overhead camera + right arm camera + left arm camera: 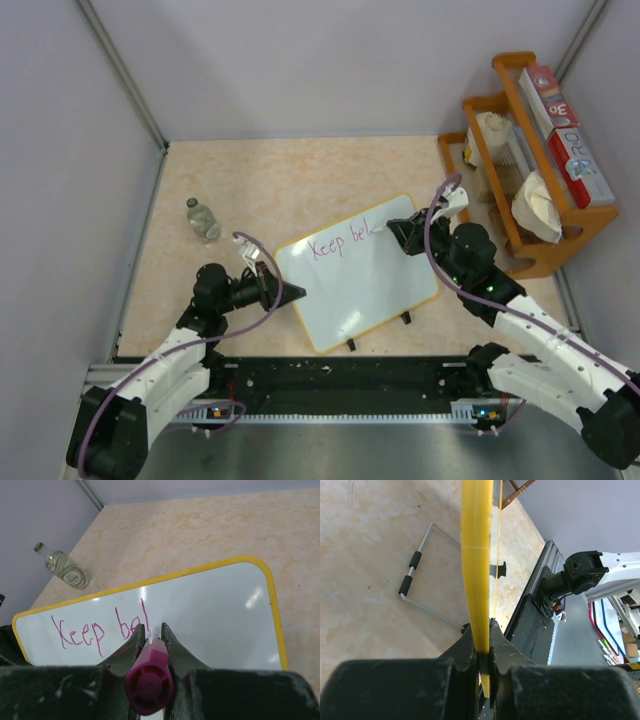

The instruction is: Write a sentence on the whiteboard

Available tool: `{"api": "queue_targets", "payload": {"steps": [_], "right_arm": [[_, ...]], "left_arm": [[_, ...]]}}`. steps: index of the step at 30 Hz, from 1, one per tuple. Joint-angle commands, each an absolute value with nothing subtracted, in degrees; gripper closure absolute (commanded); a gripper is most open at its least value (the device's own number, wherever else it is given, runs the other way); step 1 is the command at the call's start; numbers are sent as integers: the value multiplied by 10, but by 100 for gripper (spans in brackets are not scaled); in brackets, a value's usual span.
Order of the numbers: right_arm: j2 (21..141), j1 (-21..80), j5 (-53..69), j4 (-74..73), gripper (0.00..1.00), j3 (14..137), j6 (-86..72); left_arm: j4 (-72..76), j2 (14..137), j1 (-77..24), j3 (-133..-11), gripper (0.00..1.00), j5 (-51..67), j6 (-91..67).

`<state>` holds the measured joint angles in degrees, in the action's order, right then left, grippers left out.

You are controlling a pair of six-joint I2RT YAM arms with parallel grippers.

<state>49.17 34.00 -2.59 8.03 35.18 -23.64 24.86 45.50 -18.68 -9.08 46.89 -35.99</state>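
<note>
The whiteboard (pixel 365 280) lies tilted in the middle of the table, white with a yellow rim (pixel 225 564). Purple-pink words of the sentence (pixel 97 630) read "Keep bel" along its far edge; the same sentence (pixel 338 243) shows from above. My right gripper (pixel 152 629) is shut on a magenta-capped marker (pixel 149 680) whose tip rests on the board just right of the "l". From above that right gripper (pixel 390 230) sits at the board's far side. My left gripper (pixel 483 625) is shut on the board's yellow rim (pixel 476 555), pinching the middle of the left edge; the left gripper (pixel 292 293) points right.
A small glass bottle (pixel 203 219) stands left of the board, also seen as a bottle (pixel 65 569) beyond the writing. A wooden rack (pixel 530 160) with boxes and bags fills the back right corner. A wire stand (pixel 417 580) lies on the table under the board.
</note>
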Motion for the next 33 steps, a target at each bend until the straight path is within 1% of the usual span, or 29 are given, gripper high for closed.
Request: {"api": "queue_targets", "payload": {"steps": [1,12,27,33], "right_arm": [[477,337,-34,95,100,395,-232],[511,336,-46,97,100,416,-224],[526,336,-58,95,100,388,-221],[513,337,-57,86,100,371,-223]], "left_arm": [[203,460,-192,-69,100,479,-277],[205,458,-192,-69,100,480,-277],[206,461,-192,-69,100,481,-277],[206,461,-192,-69,100,481,-277]]}}
